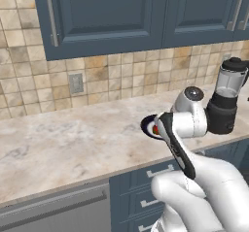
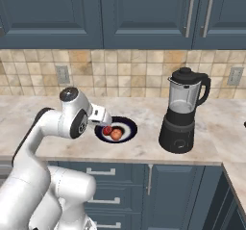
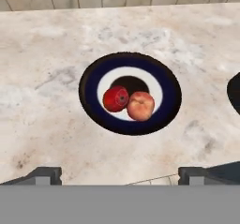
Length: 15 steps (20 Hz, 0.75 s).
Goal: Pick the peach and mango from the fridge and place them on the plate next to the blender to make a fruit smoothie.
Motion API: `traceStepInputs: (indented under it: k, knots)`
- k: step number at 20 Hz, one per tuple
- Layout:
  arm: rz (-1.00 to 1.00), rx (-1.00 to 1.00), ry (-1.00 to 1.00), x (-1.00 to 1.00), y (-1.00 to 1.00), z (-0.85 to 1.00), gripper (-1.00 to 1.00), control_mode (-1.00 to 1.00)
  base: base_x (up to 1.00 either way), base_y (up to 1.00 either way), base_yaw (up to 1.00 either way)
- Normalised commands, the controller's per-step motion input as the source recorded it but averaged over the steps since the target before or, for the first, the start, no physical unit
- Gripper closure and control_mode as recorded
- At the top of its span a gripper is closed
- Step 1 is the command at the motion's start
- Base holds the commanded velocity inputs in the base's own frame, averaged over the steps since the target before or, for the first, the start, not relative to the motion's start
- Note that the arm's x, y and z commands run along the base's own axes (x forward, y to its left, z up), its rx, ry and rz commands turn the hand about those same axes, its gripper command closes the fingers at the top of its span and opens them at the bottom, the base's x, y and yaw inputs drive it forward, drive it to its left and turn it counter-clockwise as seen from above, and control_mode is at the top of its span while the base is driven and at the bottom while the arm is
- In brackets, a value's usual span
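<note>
The black plate (image 3: 89,85) with a pale ring lies on the marble counter, left of the blender (image 2: 182,111). Two fruits rest in it, touching: a red mango (image 3: 115,99) on the left and a peach (image 3: 140,106) on the right. In the right base view the mango (image 2: 107,130) and peach (image 2: 116,134) sit in the plate (image 2: 129,123). My gripper (image 3: 119,174) hangs open above the plate's near side, holding nothing. From the right base it (image 2: 103,120) is at the plate's left edge. The arm partly covers the plate (image 1: 146,124). The fridge is out of view.
The blender (image 1: 226,100) stands about a plate's width to the right; its black base (image 3: 234,89) cuts into the hand view. Dark blue cabinets (image 2: 144,12) hang overhead, with drawers (image 2: 115,176) under the counter edge. A wall outlet (image 1: 76,83) sits on the tiled backsplash.
</note>
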Motion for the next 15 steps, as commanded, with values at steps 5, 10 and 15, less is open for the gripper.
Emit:
traceStepInputs:
  k: [5,10,15]
  knots:
    - [0.0,0.02,-0.1,-0.72,0.0,0.7,-1.0,-1.0,0.0,0.0,0.0]
    - [0.0,0.03,-0.08,-0.72,0.0,0.64,-1.0,-1.0,0.0,0.0,0.0]
    - [0.0,0.03,-0.08,-0.7,0.0,0.58,-1.0,-1.0,0.0,0.0,0.0]
